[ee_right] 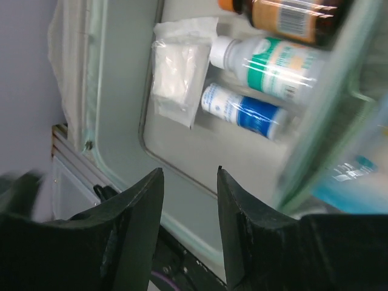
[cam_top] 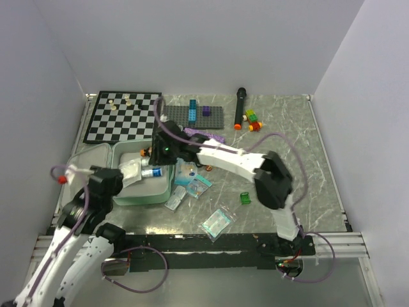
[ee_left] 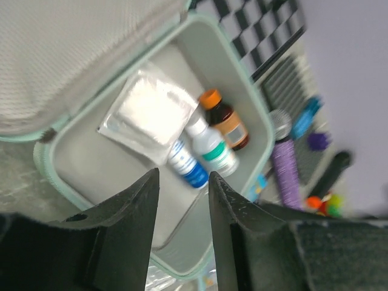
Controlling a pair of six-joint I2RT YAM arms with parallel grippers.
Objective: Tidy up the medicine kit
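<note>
We judge the job about half done. The medicine kit (cam_top: 144, 199) lies open at the left of the table (cam_top: 287, 134), close to the left arm, with its lid half folded out to the left. In its tray we see a white packet (ee_left: 151, 112), a brown bottle (ee_left: 227, 121) with an orange cap, a white bottle (ee_left: 212, 148) with a green label and a blue-and-white tube (ee_left: 187, 165), packed side by side. Outside, just right of the kit, loose packets lie on the table: one (cam_top: 176, 201) near the kit's corner, one (cam_top: 192, 176) beside its wall, one (cam_top: 216, 223) further toward us. By our reading these are left to pack, and the lid is not yet shut. The right gripper (ee_right: 189, 173) hovers over the tray, jaws parted and empty; the left gripper (ee_left: 183, 182) likewise hangs above it, spread and holding nothing
</note>
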